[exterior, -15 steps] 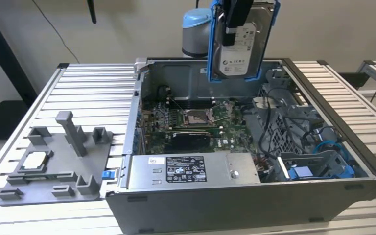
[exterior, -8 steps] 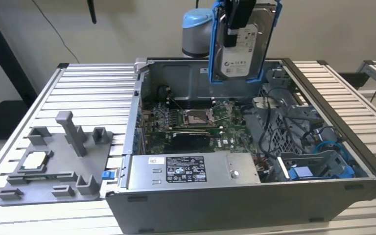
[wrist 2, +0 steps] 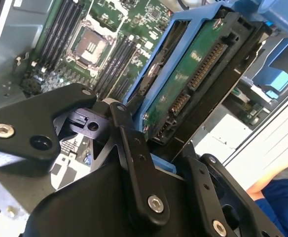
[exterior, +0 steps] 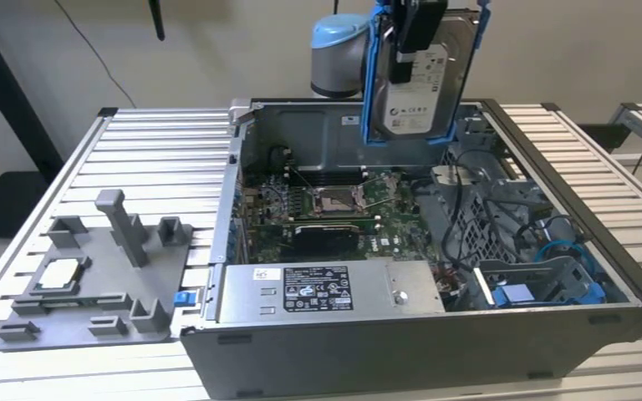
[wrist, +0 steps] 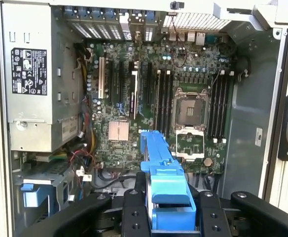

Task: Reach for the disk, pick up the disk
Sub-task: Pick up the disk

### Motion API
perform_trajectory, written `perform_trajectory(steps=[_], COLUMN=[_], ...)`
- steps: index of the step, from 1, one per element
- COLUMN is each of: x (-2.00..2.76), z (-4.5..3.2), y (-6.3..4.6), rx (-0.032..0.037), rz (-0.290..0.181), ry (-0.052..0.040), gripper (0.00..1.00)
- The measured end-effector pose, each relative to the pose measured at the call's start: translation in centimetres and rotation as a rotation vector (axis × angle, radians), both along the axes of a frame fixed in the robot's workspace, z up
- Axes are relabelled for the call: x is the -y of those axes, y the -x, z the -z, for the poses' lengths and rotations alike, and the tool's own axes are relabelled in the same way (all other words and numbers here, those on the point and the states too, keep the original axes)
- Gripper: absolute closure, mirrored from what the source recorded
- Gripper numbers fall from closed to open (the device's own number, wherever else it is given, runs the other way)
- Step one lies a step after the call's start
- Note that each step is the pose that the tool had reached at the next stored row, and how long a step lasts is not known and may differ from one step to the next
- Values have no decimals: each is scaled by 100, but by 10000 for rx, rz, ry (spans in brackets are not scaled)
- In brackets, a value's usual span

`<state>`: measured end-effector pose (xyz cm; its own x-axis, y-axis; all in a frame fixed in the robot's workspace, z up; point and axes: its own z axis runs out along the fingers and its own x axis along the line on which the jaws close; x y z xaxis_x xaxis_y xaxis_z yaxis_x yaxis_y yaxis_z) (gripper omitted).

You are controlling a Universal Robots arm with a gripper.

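Gripper: the gripper (exterior: 420, 38) hung above the rear of the open computer case (exterior: 588, 251) in the exterior view, clamped on the disk (exterior: 420, 92); in the second wrist view its black fingers (wrist 2: 134, 163) pressed on the blue frame from either side.
Disk position: lifted clear of the case, well above the motherboard (exterior: 333, 205), touching nothing but the gripper.
Long axis: the disk hung upright, long side running up and down, label facing the exterior camera, with the grip at its upper end.
Relation to the hand: the disk lay straight below the gripper, between the fingers, so hand and disk lined up on one vertical line over the case.
Underside: in the second wrist view the disk's (wrist 2: 193, 79) green circuit board and connectors faced the camera.
Frame: in the first wrist view the blue frame (wrist: 166, 187) stuck out from between the fingers, over the motherboard (wrist: 149, 98).
Progress: judged from this, the pick-up looked done.
Nearby: a grey fixture plate (exterior: 87, 276) sat on the table (exterior: 154, 159) to the exterior view's left, well apart.
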<state>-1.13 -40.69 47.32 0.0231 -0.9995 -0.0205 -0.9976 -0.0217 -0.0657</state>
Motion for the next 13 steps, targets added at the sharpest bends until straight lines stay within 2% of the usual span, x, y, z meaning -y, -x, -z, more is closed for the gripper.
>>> perform_trajectory(steps=[13], x=[73], z=[14], y=[-175], rx=[-3], rz=[-1], ry=[1], gripper=[100])
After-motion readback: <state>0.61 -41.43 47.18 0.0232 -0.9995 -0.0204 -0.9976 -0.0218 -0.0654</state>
